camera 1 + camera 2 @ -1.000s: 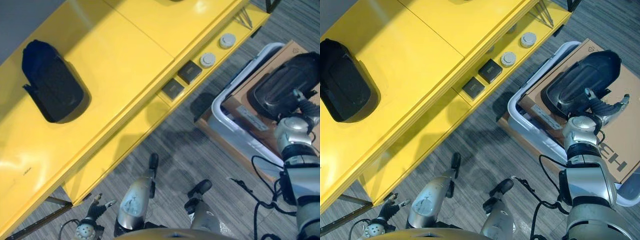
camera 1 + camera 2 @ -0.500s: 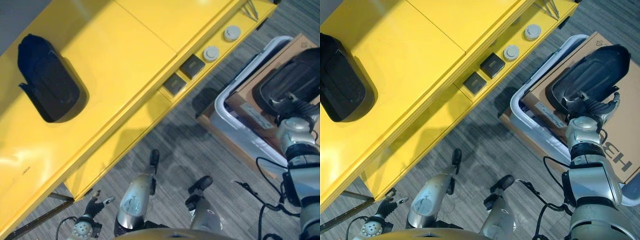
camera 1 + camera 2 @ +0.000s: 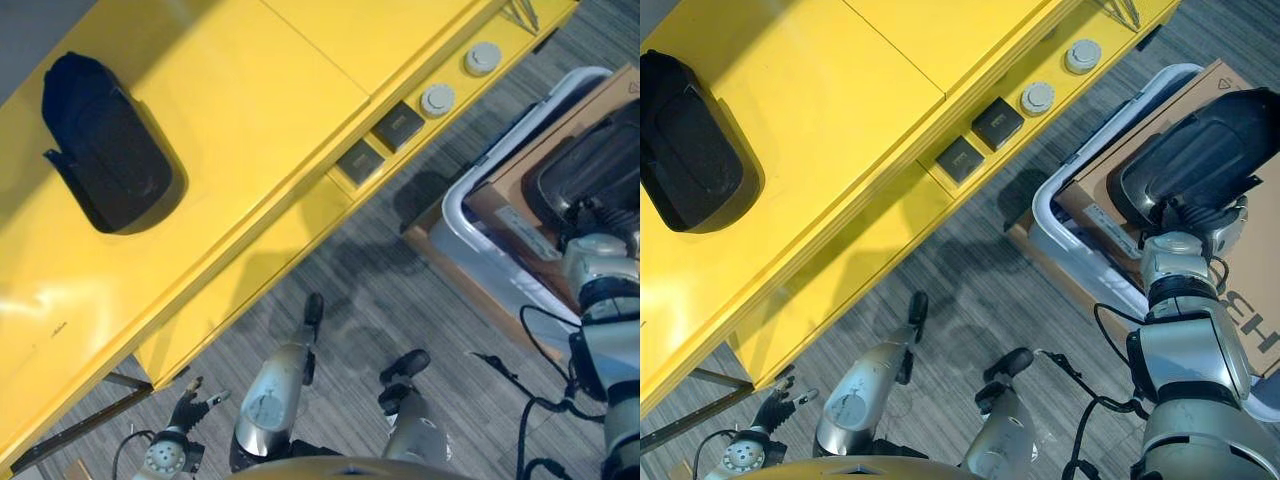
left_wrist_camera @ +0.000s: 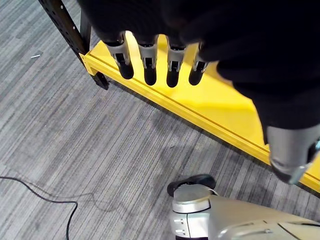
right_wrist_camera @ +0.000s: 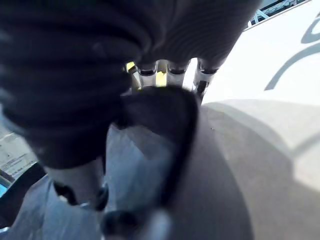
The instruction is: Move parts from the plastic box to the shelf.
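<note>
The right hand (image 3: 1200,222) is seen at the near end of the dark moulded part (image 3: 1200,160) in the plastic box (image 3: 1080,250); in the right wrist view its fingers (image 5: 170,67) and thumb are still spread at the part and only starting to close, so the part is not yet gripped; the part (image 5: 160,165) is lying on the brown cardboard sheet (image 3: 1250,290) inside the box, and whether it is lifted clear cannot be told. The box is placed on the grey carpeted floor (image 3: 970,290), just beside the yellow shelf (image 3: 250,110). A second dark part (image 3: 105,155) is lying flat on the shelf's top level, well apart from the box; on the lower ledge two dark square blocks (image 3: 380,145) are set side by side, with two round grey discs (image 3: 460,78) further along. The left hand (image 3: 190,408) is hanging low by the shelf's near corner, away from the box; in the left wrist view its fingers (image 4: 150,62) are held straight and relaxed, with nothing in them, above the shelf's bottom rail (image 4: 200,115).
</note>
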Controlling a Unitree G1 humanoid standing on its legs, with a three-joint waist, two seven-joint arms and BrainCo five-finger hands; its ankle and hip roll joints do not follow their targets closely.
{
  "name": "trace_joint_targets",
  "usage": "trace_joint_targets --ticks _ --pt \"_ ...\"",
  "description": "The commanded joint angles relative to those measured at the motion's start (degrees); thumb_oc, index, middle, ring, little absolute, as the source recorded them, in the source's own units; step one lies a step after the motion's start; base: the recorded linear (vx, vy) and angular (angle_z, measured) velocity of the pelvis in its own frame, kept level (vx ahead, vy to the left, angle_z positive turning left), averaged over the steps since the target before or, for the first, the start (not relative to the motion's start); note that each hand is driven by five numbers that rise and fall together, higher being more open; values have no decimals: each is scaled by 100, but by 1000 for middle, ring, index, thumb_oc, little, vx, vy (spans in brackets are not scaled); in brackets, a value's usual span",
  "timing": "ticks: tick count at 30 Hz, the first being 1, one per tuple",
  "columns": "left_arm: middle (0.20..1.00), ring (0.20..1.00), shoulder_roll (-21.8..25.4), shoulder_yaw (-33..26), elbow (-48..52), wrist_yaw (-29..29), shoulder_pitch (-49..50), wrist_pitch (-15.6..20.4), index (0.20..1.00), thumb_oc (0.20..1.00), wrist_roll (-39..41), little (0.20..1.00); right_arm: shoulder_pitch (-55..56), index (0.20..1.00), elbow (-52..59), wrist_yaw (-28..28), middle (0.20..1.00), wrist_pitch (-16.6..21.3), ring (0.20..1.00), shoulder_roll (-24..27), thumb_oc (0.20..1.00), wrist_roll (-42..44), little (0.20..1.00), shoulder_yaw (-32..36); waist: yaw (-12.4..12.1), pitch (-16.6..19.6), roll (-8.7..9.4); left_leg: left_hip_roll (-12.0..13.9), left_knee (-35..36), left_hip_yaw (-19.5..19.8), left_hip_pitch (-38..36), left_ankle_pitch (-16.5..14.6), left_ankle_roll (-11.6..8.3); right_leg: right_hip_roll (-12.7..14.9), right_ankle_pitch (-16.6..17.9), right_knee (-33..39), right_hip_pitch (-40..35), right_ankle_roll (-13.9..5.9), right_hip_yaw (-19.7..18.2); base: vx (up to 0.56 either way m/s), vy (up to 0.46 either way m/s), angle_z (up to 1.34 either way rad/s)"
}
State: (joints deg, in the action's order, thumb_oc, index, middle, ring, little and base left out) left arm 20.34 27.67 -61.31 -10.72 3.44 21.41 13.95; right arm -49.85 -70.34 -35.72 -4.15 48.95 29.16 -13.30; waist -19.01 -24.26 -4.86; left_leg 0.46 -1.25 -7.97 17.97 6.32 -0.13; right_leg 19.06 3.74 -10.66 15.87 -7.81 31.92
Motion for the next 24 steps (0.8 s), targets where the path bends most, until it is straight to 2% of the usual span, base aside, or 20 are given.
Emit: trace_joint_targets --ticks 1,12,21,24 --pt "1000 1000 236 279 71 -14 -33 84 1000 1000 208 1000 405 200 -394 178 200 -355 200 72 200 458 200 -151 -57 -47 -114 272 -153 -196 560 -56 -240 173 -510 -386 91 -311 -320 0 0 0" --pt "1000 1000 210 340 78 -77 -69 133 1000 1000 338 1000 403 200 -370 295 200 -158 200 73 200 819 200 26 3 -7 -76 313 -171 -254 500 -77 -261 135 -547 -447 78 -294 -362 -1 0 0" --pt "1000 1000 252 284 92 -165 -57 388 1000 1000 440 1000 421 200 -96 521 200 449 200 190 200 904 200 99 66 215 59 392 -23 -306 176 -76 -330 -21 -560 -247 -287 -288 -339 0 -52 -5" --pt "1000 1000 272 177 149 -138 -71 521 1000 1000 589 1000 451 200 181 517 200 517 200 207 200 846 200 113 101 317 127 424 34 -330 26 -73 -356 -84 -558 -160 -453 -282 -335 32 -69 -5"
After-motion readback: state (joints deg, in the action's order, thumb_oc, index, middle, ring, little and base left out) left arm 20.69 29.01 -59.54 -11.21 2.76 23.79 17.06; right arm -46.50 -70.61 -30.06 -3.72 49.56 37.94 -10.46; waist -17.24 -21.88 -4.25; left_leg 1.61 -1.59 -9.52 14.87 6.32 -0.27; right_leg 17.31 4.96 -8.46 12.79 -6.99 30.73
